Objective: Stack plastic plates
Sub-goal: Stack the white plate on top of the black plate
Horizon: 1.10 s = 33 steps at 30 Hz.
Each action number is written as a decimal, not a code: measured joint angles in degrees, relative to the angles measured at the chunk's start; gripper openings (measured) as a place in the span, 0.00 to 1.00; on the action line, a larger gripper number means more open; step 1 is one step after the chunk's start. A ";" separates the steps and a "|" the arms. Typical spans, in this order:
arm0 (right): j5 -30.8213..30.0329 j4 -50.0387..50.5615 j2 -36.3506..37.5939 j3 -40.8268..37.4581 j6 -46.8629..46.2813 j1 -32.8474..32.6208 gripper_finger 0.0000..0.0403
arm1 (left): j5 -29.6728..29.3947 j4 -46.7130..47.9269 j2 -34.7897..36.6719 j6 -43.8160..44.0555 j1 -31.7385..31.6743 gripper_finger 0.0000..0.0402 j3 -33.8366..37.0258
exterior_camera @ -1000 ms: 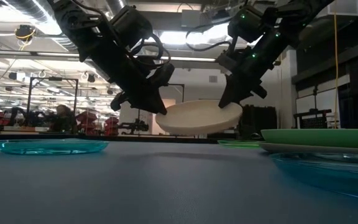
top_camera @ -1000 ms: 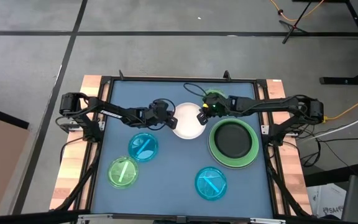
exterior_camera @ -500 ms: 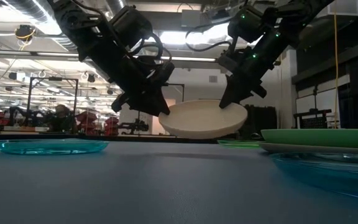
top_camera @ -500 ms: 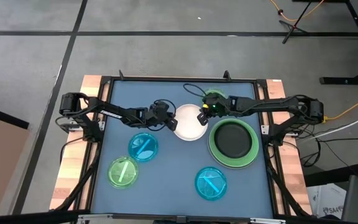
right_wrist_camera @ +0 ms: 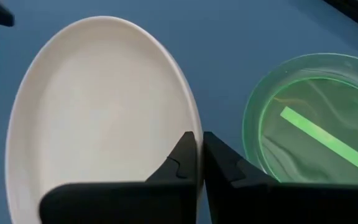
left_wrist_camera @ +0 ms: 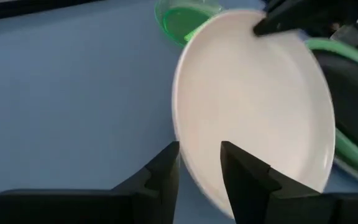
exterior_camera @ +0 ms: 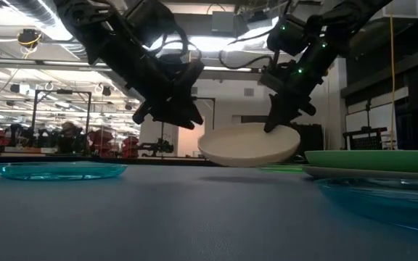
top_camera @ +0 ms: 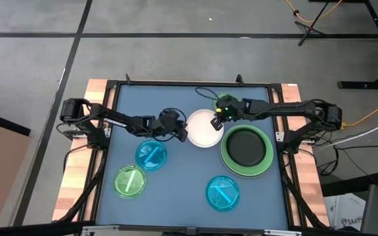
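Note:
A white plate (top_camera: 204, 129) sits mid-table between my two grippers. My right gripper (right_wrist_camera: 197, 152) is shut on its rim. My left gripper (left_wrist_camera: 199, 165) stands open just off the plate's left rim; in the low view its fingers (exterior_camera: 187, 119) hang above and to the left of the plate, apart from it. A black plate (top_camera: 245, 147) lies inside a large light green plate (top_camera: 226, 152) to the right. A small translucent green plate (right_wrist_camera: 309, 134) lies on the table behind the white one. My right gripper pinches the white plate's rim (right_wrist_camera: 194, 127) between its two fingers, on the plate's far right side. The fingers slant down from the table's right. The plate tilts slightly, its held side (exterior_camera: 289, 134) higher and its left side (exterior_camera: 205, 151) down near the table.
Toward the near edge, a translucent blue plate (top_camera: 151, 155), a translucent green plate (top_camera: 130, 181) and another translucent blue plate (top_camera: 222, 193) lie flat on the blue mat. A raised frame (top_camera: 110, 92) borders the table.
My left gripper has opened and let go of the white plate's left rim. My right gripper has carried the plate a little toward the table's right, nearer the light green plate. The plate's left side has sunk toward the table.

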<state>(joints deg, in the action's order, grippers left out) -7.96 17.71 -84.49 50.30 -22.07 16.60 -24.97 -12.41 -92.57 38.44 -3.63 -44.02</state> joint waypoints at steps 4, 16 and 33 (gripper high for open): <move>1.12 0.14 1.02 0.00 1.24 0.75 0.00 | -0.01 -0.80 0.76 -0.02 1.06 0.27 -0.05; 10.71 7.68 13.02 0.02 4.50 5.49 0.00 | 0.46 -0.89 1.72 -0.02 6.24 0.27 0.04; 24.58 35.85 32.02 0.02 11.27 10.43 0.00 | 0.44 -0.98 1.72 -0.04 10.44 0.27 0.04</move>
<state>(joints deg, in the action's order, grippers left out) 16.63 53.57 -52.46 50.33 -10.80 27.03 -24.53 -13.39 -90.85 38.39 6.81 -43.99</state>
